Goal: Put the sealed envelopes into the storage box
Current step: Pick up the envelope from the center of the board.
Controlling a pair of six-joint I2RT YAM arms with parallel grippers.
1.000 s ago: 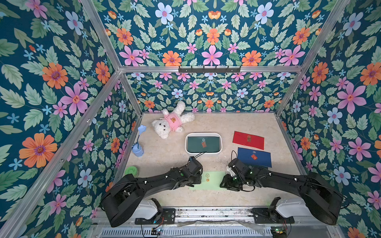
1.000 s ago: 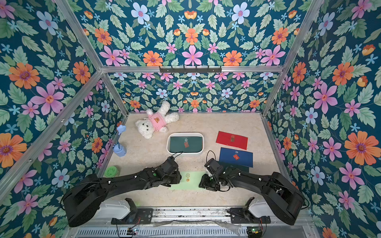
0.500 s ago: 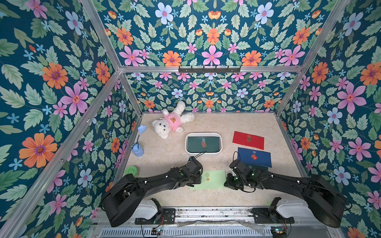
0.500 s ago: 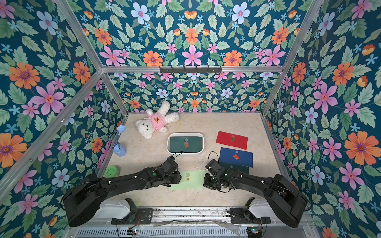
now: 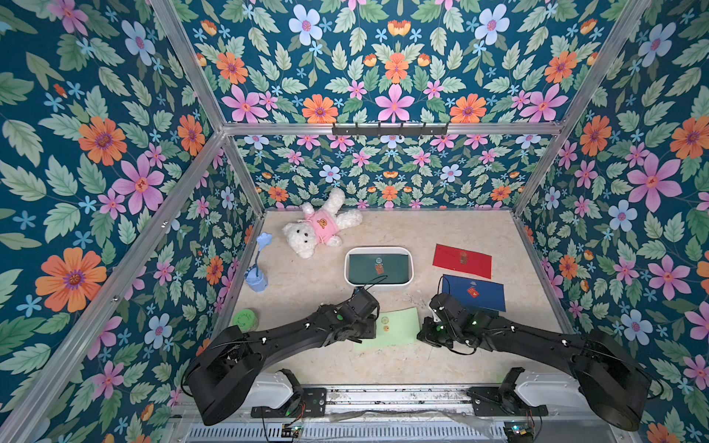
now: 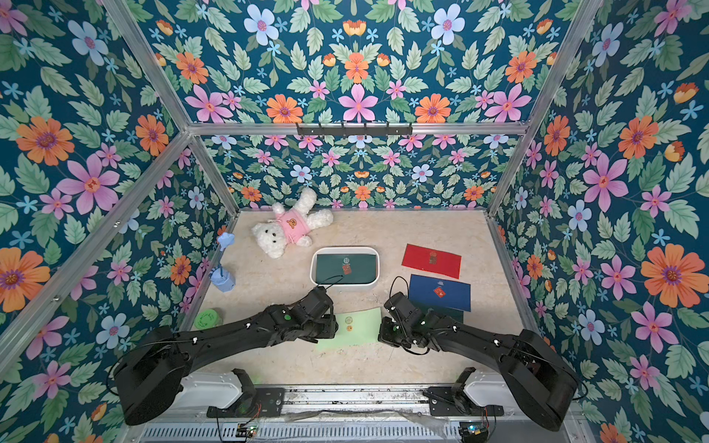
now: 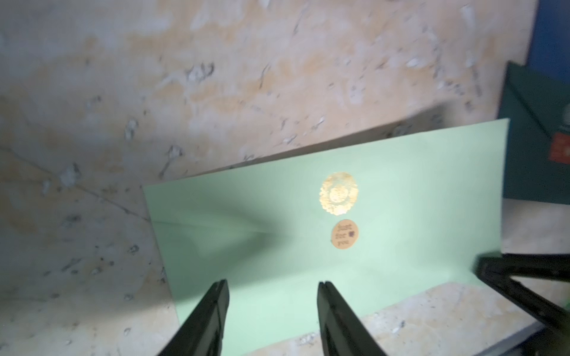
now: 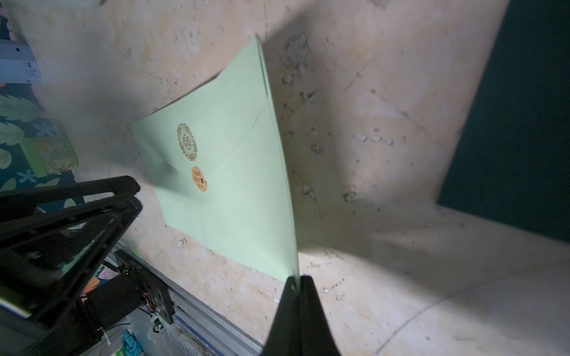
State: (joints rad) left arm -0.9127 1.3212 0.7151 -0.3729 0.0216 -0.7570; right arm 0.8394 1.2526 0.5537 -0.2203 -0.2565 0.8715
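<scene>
Bare tabletop (image 5: 383, 364) around green envelope (image 5: 399, 326), right gripper (image 8: 298, 282) tight on edge, left gripper (image 7: 273, 286) agape.

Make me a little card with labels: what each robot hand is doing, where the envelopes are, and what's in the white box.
Right gripper: shut on the light green envelope, pinching its edge, that side raised
Left gripper: open, over the same envelope's other end
Storage box: holds a dark green envelope
Lying loose: red envelope, navy envelope
Also there: teddy bear
</scene>
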